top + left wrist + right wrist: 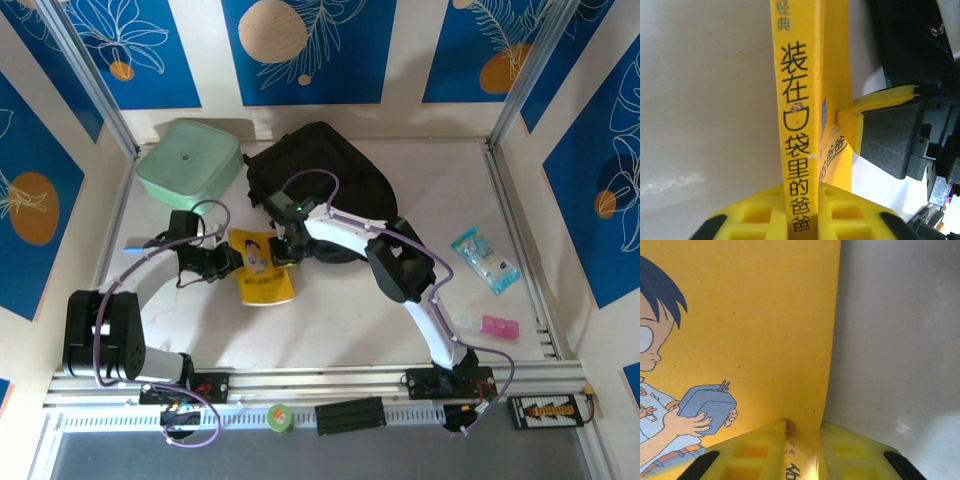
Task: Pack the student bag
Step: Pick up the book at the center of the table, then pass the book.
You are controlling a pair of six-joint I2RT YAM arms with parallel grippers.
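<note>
The left claw [228,262] and the right claw [283,248] are both at the same yellow book [262,280], one from each side. This looks like a handover or a shared lift, steadying a thin, floppy thing before it goes into the bag.

In the left wrist view the left claw [800,187] is clamping across the book's [795,100] printed spine, its yellow fingers [760,212] pressing on either side. The right claw's pad [880,135] is at the opposite edge. In the right wrist view the right claw [802,425] is opening at the edge of the book [750,315] below the cartoon boy. The cover is facing up and the pale surface [900,340] is showing past its right edge.

The student bag [330,170] is sitting at the far middle of the surface [330,320], just beyond the book, so the carry needs only a short move farther in. I cannot tell whether the bag's mouth is standing open.

The right arm is stretching across the bag's near edge, which is crowding the approach from that side. The mint-green box [188,158] is sitting at the far left, just beside the bag, so there is little slack there.

Near the book, toward the arm bases, the surface is offering open room for swinging or re-gripping. A clear packet [485,260] and a pink item [500,327] are lying well apart on the right, out of the way.
</note>
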